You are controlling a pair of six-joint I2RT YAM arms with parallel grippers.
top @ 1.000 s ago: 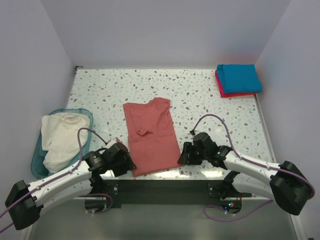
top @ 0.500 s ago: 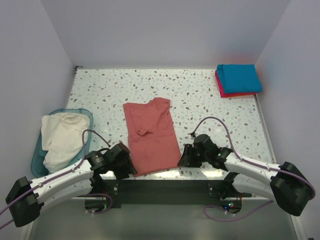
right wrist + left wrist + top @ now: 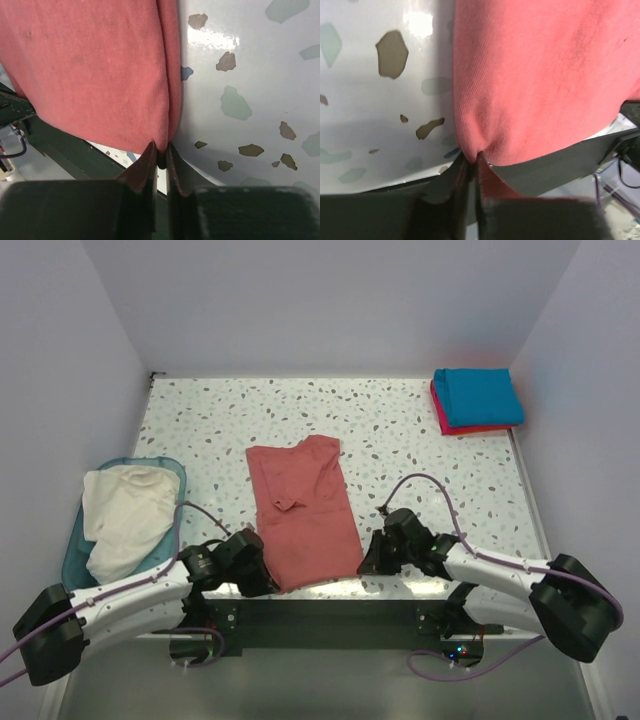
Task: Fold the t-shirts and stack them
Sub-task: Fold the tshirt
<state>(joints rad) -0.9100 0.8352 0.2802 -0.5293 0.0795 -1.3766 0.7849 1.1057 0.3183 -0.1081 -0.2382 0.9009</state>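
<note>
Since a second ago: both grippers gone from wide apart to pinched; left arm crept in toward cloth. Left gripper (image 3: 266,578) clamps near-left corner of brick-red t-shirt (image 3: 300,515); right gripper (image 3: 363,562) clamps near-right corner. Shirt unmoved. It lies centre-near on table (image 3: 420,440) as folded strip, long axis near-far, near end skewed slightly right, hem at near edge. Teal-blue t-shirt (image 3: 478,395) on pinkish-red t-shirt (image 3: 468,428), far right. Cream-white t-shirt (image 3: 122,515) in bin (image 3: 70,562), left.

Bright, even overhead light; glare patches are seen on the speckled white terrazzo tabletop (image 3: 420,430). The dusty brick-red cloth t-shirt (image 3: 535,75) is rendered sharp, wrist-view foregrounds blurred.
</note>
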